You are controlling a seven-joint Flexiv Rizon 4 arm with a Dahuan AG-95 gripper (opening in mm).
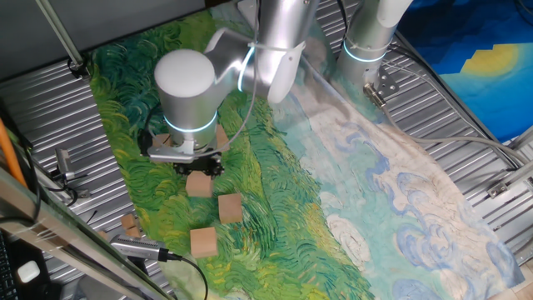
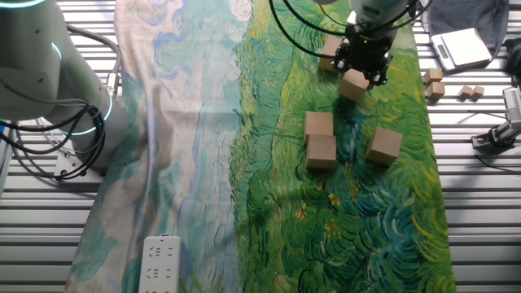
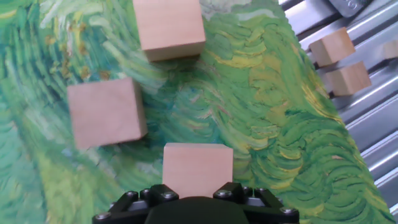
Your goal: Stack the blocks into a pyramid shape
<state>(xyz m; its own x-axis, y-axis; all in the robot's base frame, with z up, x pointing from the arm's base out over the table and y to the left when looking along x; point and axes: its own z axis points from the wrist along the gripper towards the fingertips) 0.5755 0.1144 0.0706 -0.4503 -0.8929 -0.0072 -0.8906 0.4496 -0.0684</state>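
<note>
Pincer (image 3: 198,198) clamped on one block (image 3: 197,164), held just off the painted cloth (image 3: 261,118) | second block (image 3: 106,112) just ahead, to its left | third block (image 3: 169,28) farther ahead | two small wood pieces (image 3: 339,62) far right on the metal slats (image 3: 367,124)

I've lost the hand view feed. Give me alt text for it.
The end effector holds a light tan wooden cube above a green swirl-painted cloth. Two more tan wooden cubes lie on the cloth ahead, one left and one farther; two smaller tan wooden pieces rest on the ribbed metal table at right.
</note>
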